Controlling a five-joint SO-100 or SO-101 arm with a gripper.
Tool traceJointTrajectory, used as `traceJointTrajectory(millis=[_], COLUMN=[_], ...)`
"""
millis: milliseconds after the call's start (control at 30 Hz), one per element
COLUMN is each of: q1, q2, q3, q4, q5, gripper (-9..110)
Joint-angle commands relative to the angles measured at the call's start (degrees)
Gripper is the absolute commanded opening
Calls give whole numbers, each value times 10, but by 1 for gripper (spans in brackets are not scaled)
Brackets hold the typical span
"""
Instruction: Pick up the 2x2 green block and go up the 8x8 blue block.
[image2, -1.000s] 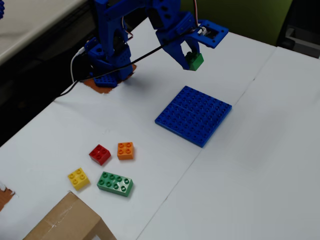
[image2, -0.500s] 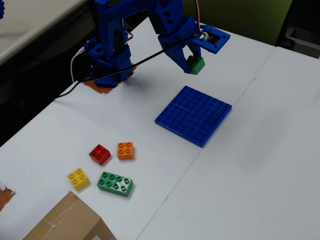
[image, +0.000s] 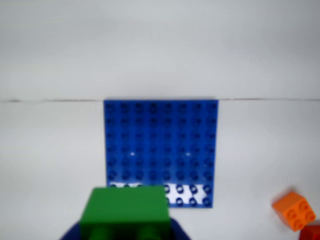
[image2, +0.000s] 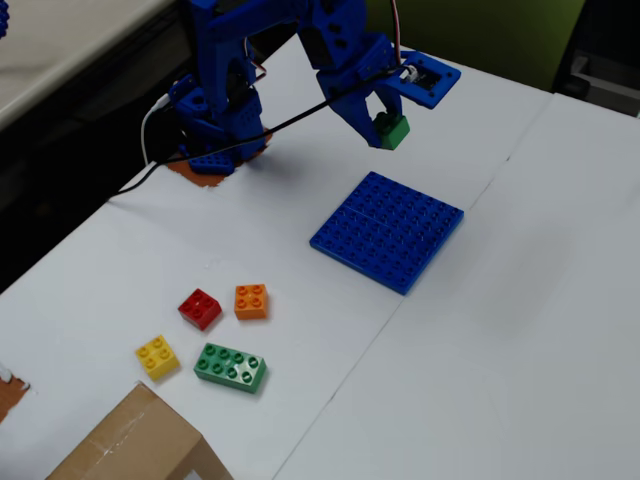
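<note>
Nearest the camera in the fixed view, a cardboard box (image2: 135, 445) occupies the near left corner of the white table (image2: 500, 350). Just beyond it lie four loose bricks: a yellow brick (image2: 158, 355), a longer green brick (image2: 231, 366), a red brick (image2: 200, 308) and an orange brick (image2: 251, 301). None of these touch one another.

Farther back, near mid-table, the 8x8 blue block (image2: 388, 230) lies flat, studs up, with nothing on it.

Beyond and above its far left edge, the gripper (image2: 388, 125) is pinched on the 2x2 green block (image2: 391, 131), which hangs clear of the table. In the wrist view the 2x2 green block (image: 125, 207) sits at the bottom of the frame with the 8x8 blue block (image: 160, 152) ahead of it and the orange brick (image: 294, 210) at the lower right.

Handling assessment: the brick appears to be rigid, light moulded plastic with smooth, somewhat slippery side walls. It should not deform under clamping pressure, and breakage is unlikely. The correct hold is across two opposite flat sides, as at present, which leaves the underside free to meet the baseplate studs. A low or off-centre grip could let the brick rotate between the fingers. The baseplate is thin and light, so it may slide if pressed at an angle.
</note>
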Motion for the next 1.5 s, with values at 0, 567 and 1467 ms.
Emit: traceJointTrajectory(millis=[0,567,1467], q1=[2,3,6], q2=[4,4,4], q3=[-3,0,7], q4=[-4,-4,-3], q5=[2,2,-4], gripper=[0,0,0])
